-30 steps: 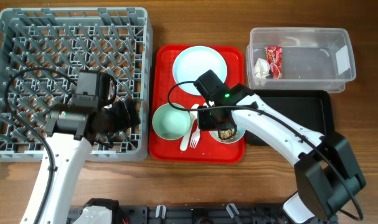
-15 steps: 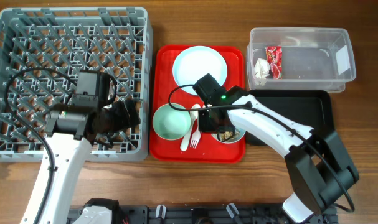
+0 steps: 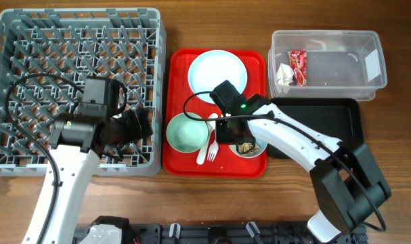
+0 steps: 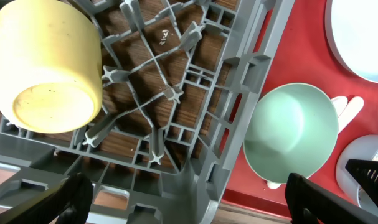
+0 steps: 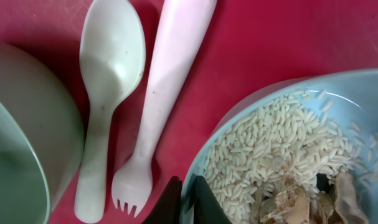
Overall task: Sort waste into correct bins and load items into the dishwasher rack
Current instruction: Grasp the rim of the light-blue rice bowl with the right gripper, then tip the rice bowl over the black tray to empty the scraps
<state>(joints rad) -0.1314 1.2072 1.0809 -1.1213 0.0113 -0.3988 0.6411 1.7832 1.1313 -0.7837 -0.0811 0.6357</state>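
My right gripper (image 5: 187, 199) is shut on the left rim of a pale blue bowl (image 5: 288, 149) that holds rice and beige-brown food scraps (image 5: 301, 199). The bowl (image 3: 249, 146) sits on the red tray (image 3: 178, 163). A white spoon (image 5: 111, 68) and fork (image 5: 164, 93) lie just left of it, beside an empty green bowl (image 3: 187, 133). A pale blue plate (image 3: 217, 71) lies at the tray's back. My left gripper (image 4: 189, 202) is open over the grey rack's (image 3: 76, 13) right edge. A yellow cup (image 4: 48, 65) lies in the rack.
A clear tub (image 3: 340, 41) at the back right holds a red wrapper (image 3: 298, 66) and a white paper scrap (image 3: 284, 76). A black tray (image 3: 327, 122) lies in front of it, right of the red tray.
My right gripper has lowered slightly and closed on the bowl's rim. The left arm has not moved.
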